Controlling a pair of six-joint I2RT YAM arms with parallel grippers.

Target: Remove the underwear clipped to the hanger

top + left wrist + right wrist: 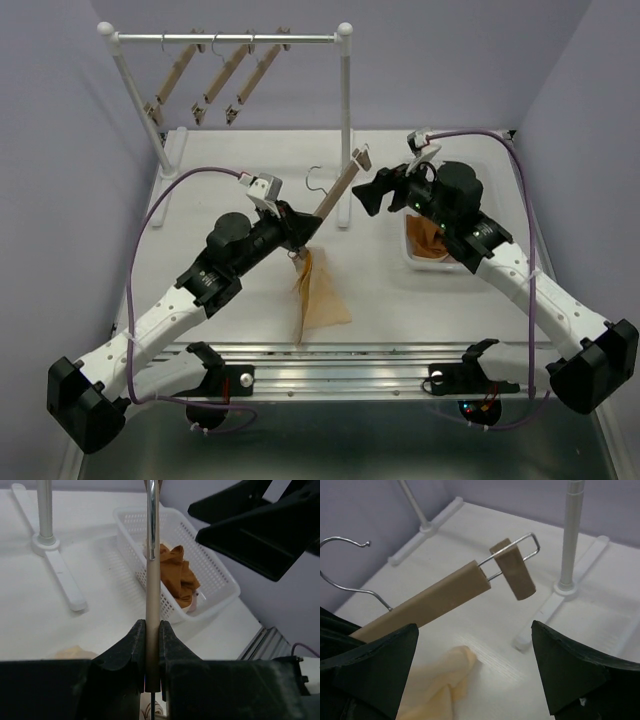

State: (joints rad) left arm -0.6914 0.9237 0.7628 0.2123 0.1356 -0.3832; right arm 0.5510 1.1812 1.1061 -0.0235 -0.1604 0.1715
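My left gripper [298,238] is shut on the bar of a wooden clip hanger [338,190] and holds it tilted above the table; the left wrist view shows the jaws pinching the bar [152,630]. A cream-tan underwear [318,295] hangs from the hanger's lower end by my left gripper and trails onto the table. The lower clip is hidden. The upper clip [512,570] is empty. My right gripper [376,193] is open and empty just right of the upper end, its fingers [570,672] spread wide. The rust-brown underwear [177,575] lies in the white basket [215,565].
A white garment rack [225,40] stands at the back with three bare wooden hangers [215,80]. Its right post [345,120] and foot are just behind the held hanger. The basket [413,255] sits under my right arm. A metal rail [340,365] runs along the near table edge.
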